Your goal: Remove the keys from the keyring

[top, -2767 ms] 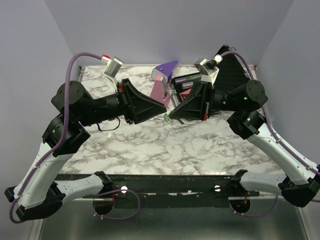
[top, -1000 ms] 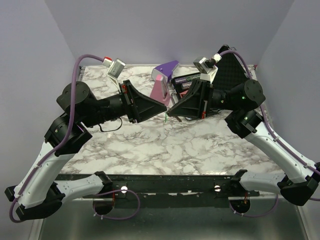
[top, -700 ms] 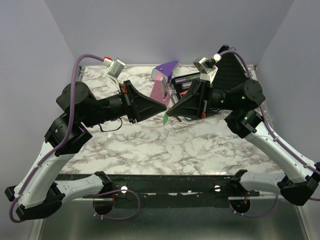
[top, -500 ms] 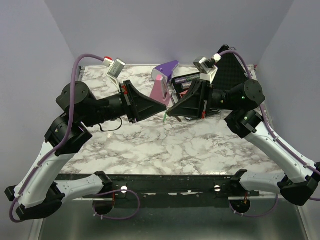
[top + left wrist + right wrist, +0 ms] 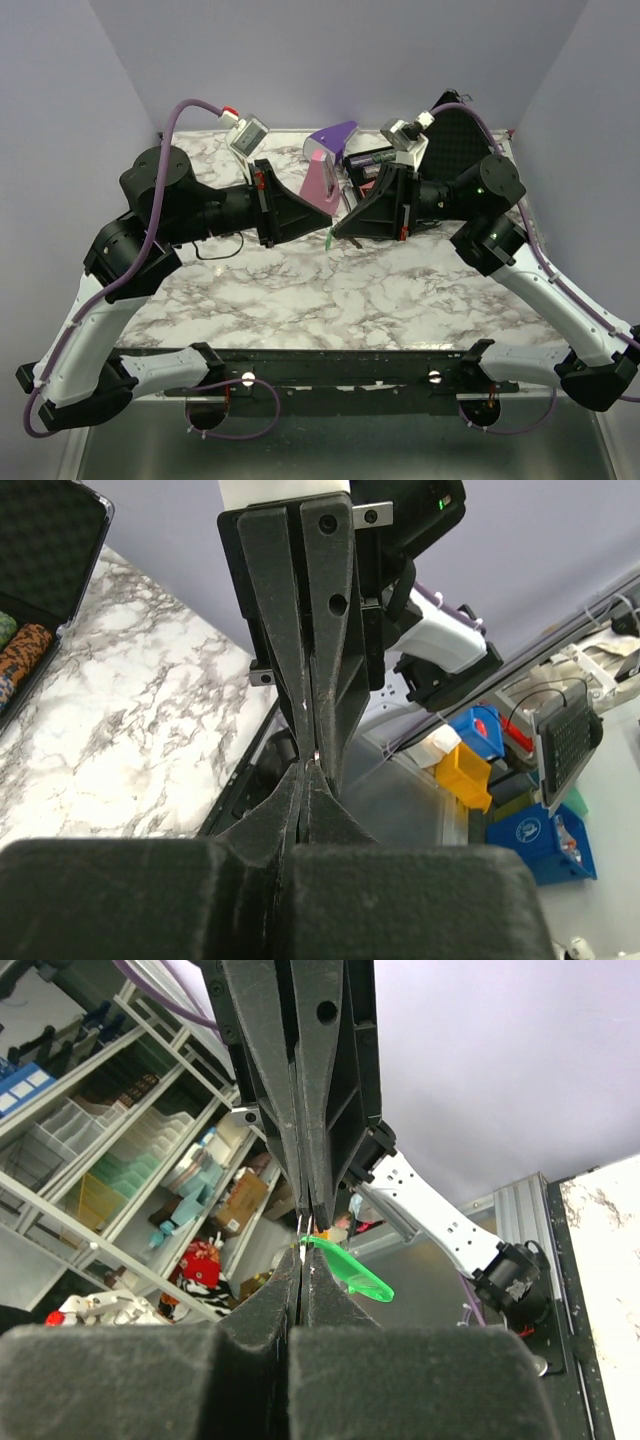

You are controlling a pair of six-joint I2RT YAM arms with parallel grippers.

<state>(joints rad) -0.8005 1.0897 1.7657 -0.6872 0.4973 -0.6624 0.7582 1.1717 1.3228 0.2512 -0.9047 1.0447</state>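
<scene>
Left gripper [image 5: 331, 214] and right gripper [image 5: 338, 230] — both pinched shut, tips touching — green key [image 5: 328, 240] dangling over marble table [image 5: 330, 300]; lilac walls [image 5: 330, 60].

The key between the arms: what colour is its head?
Bright green; the key shows best in the right wrist view.

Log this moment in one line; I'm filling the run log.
left gripper: shut | right gripper: shut, tip to tip with left, above marble table | green key: dangling at their tips | keyring: not discernible
</scene>
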